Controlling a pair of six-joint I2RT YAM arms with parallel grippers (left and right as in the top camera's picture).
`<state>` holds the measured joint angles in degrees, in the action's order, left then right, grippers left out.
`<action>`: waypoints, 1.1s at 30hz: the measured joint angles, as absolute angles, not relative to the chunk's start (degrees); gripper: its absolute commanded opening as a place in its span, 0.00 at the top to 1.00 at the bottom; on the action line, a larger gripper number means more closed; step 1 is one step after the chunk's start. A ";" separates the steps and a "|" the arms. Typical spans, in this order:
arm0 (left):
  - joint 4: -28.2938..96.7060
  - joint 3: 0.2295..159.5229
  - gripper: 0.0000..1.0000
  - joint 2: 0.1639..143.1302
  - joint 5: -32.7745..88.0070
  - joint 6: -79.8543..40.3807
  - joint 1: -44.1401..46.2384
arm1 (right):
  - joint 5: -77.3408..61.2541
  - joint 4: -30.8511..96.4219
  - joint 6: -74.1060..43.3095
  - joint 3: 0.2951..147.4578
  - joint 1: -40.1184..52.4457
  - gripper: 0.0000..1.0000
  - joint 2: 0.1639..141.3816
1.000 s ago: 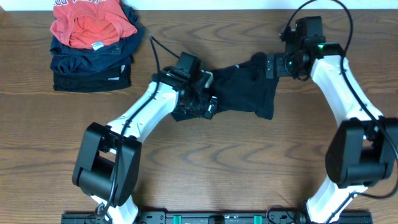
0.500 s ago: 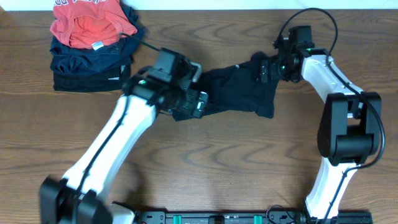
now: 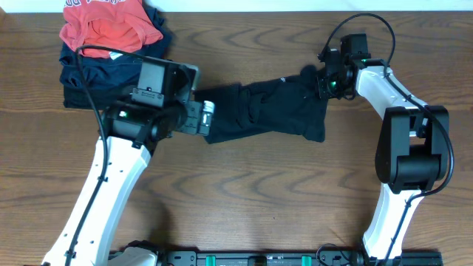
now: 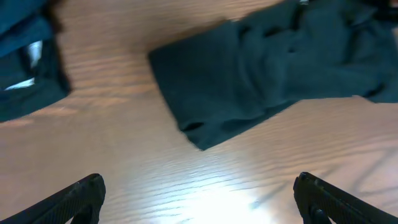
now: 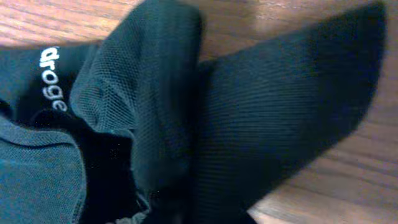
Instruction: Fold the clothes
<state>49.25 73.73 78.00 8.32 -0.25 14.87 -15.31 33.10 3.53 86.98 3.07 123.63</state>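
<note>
A wooden table [image 3: 259,207] fills the overhead view, and the two arms reach in from its near edge, the left arm [image 3: 111,185] angling up toward the middle and the right arm [image 3: 403,148] bending up to the far right. The black long-sleeved garment [image 3: 273,114] lies bunched in a rumpled band across the table's centre, its left end squared off and its right end wider, with a corner hanging toward the near side. At the far left corner sits a stack of folded dark navy garments [image 3: 103,81] with a red-orange shirt [image 3: 107,26] crumpled on top, well apart from the black garment. The left gripper [image 3: 204,118] is just beside the garment's left end; its wrist view shows the fingers spread wide over bare wood with nothing between them, and the cloth lying ahead of them. The right gripper [image 3: 324,80] sits at the garment's upper right end; its wrist view is filled with folds of black fabric, and its fingers grip the cloth. A small white logo print [image 5: 51,79] shows on the cloth there.
</note>
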 measured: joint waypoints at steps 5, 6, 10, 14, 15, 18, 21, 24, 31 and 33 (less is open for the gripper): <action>49.91 73.73 0.02 78.00 6.35 -0.25 11.60 | -16.67 36.40 3.36 87.35 1.96 0.99 123.57; 50.11 73.73 0.02 78.00 5.89 -0.25 10.98 | -16.99 37.69 3.36 87.44 1.41 0.99 123.39; 50.87 73.73 0.02 78.00 3.84 -0.25 8.88 | -17.17 42.85 3.88 87.46 -1.93 0.99 121.30; 51.31 73.73 0.02 78.00 2.13 -0.25 7.81 | -16.91 45.39 5.28 87.50 -6.96 0.99 116.14; 51.46 73.73 0.02 78.00 1.80 -0.25 7.60 | -16.84 45.58 5.65 87.57 -7.94 0.99 114.76; 52.21 73.73 0.02 78.00 1.08 -0.25 7.49 | -16.45 45.67 6.66 88.23 -9.80 0.99 110.54; 52.73 73.73 0.02 78.00 0.99 -0.25 7.49 | -16.88 45.67 7.03 88.58 -9.41 0.99 108.31; 52.99 73.73 0.02 78.00 0.64 -0.25 7.49 | -17.58 45.82 6.94 88.64 -7.46 0.99 107.83; 53.01 73.73 0.02 78.00 -0.89 -0.25 7.20 | -18.13 45.76 4.21 88.64 2.48 0.99 107.85; 53.01 73.71 0.02 78.00 -1.43 -0.23 7.16 | -18.28 45.23 3.01 88.64 5.34 0.99 107.85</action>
